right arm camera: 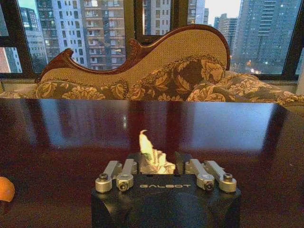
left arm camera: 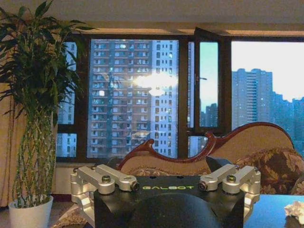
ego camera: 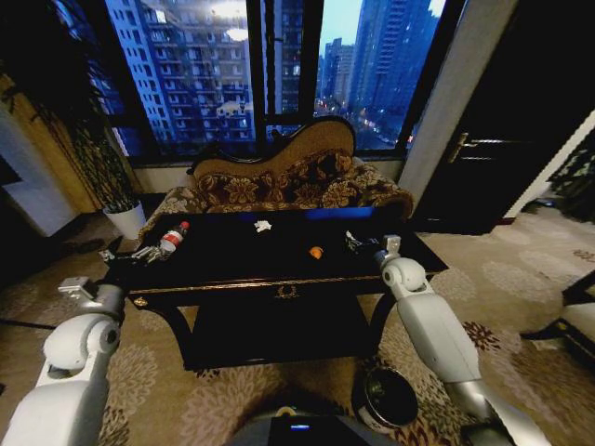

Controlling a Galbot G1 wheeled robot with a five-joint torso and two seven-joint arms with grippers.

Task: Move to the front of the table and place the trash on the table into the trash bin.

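Note:
The glossy black table (ego camera: 232,274) stands right in front of me. On it lie a clear bottle with a red cap (ego camera: 170,239), a white paper wad (ego camera: 263,225) and an orange wrapper bit (ego camera: 316,252). My right gripper (ego camera: 358,243) hovers low over the table's right part. In the right wrist view the right gripper (right arm camera: 156,164) is closing on a pale crumpled wrapper (right arm camera: 151,154), with the orange bit (right arm camera: 4,189) off to one side. My left gripper (ego camera: 139,253) sits at the table's left end beside the bottle, open, facing the window (left arm camera: 166,164). The dark round trash bin (ego camera: 389,398) stands on the carpet below my right arm.
A patterned curved-back sofa (ego camera: 279,181) runs behind the table, with tall windows beyond. A white plant pot (ego camera: 125,220) with a tall plant stands at the back left. Patterned carpet spreads to the right of the table.

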